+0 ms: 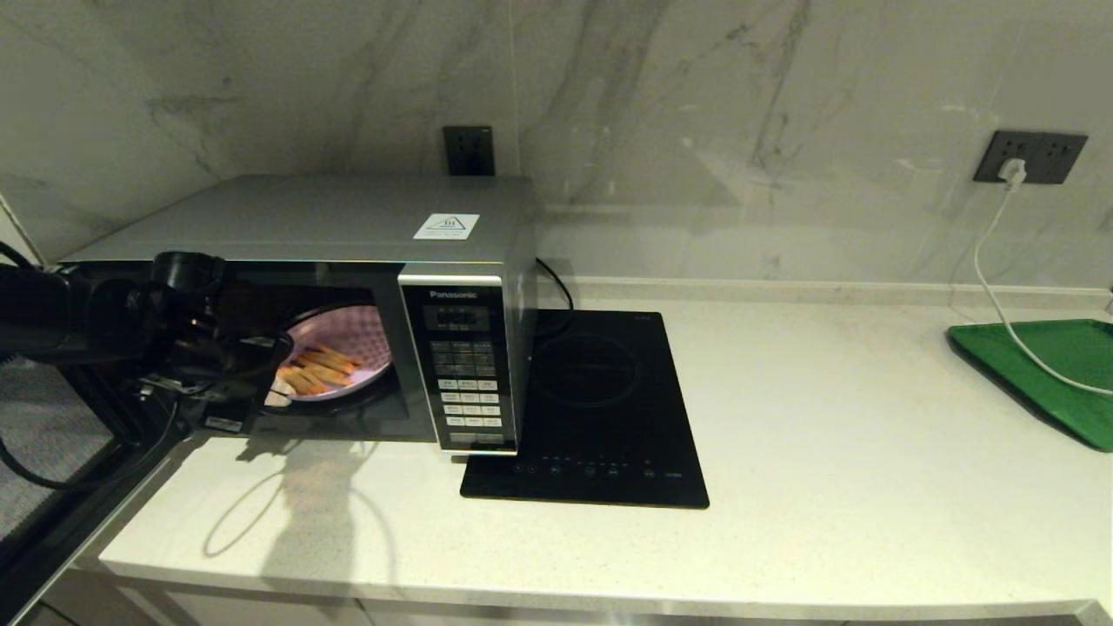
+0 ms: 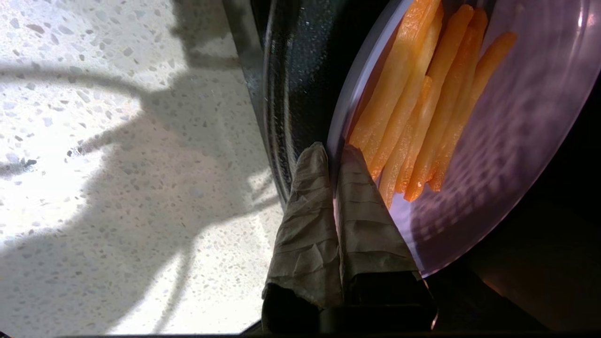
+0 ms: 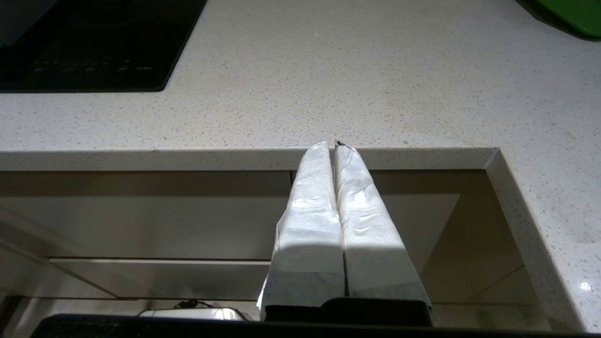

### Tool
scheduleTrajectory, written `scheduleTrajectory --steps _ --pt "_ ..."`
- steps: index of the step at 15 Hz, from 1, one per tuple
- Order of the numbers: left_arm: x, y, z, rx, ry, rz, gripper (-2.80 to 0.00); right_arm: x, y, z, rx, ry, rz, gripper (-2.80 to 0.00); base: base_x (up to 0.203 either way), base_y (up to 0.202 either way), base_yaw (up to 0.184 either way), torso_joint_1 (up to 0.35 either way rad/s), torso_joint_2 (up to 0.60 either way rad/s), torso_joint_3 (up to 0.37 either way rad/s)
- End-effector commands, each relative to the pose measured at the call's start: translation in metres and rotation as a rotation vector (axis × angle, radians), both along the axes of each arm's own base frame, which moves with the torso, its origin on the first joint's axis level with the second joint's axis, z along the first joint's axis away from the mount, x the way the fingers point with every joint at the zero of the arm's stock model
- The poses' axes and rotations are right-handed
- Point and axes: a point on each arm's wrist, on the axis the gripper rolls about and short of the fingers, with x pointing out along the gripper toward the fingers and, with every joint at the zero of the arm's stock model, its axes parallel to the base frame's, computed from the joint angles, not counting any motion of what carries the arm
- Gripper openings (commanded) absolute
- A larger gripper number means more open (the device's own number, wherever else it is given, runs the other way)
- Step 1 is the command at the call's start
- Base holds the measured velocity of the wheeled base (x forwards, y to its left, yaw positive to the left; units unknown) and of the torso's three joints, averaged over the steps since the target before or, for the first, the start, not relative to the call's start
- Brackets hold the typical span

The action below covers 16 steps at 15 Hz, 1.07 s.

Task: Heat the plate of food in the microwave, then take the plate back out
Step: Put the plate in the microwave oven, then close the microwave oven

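My left claw is pinched tight on the rim of the round lilac plastic plate of orange fries, at the mouth of the open silver-grey microwave, so I think letting go of the plate comes next.

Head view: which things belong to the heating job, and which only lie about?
Job: microwave, door open; plate of food inside; left tool, shut on the plate's rim.
Lying about: induction cooktop; green tray; white cable; right tool, shut.
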Motion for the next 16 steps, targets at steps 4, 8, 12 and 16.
scheduleTrajectory --steps 4,8,12,16 --pt "0.001 0.002 -0.003 -0.005 0.009 0.005 -2.80 0.000 0.000 0.000 0.002 0.001 -0.001 -2.80 0.000 0.000 0.000 0.000 0.00 0.000" --pt "-0.001 0.002 0.002 -0.006 -0.005 0.006 0.00 0.000 0.000 0.000 0.000 0.001 0.000 -2.80 0.000 0.000 0.000 0.000 0.00 0.000" --pt "-0.007 0.001 0.012 -0.011 -0.030 0.005 0.00 0.000 0.000 0.000 0.000 0.001 -0.001 -2.80 0.000 0.000 0.000 0.000 0.00 0.000" --pt "-0.021 -0.002 0.021 -0.012 -0.039 -0.002 0.00 0.000 0.000 0.000 0.000 0.001 0.000 -2.80 0.000 0.000 0.000 0.000 0.00 0.000"
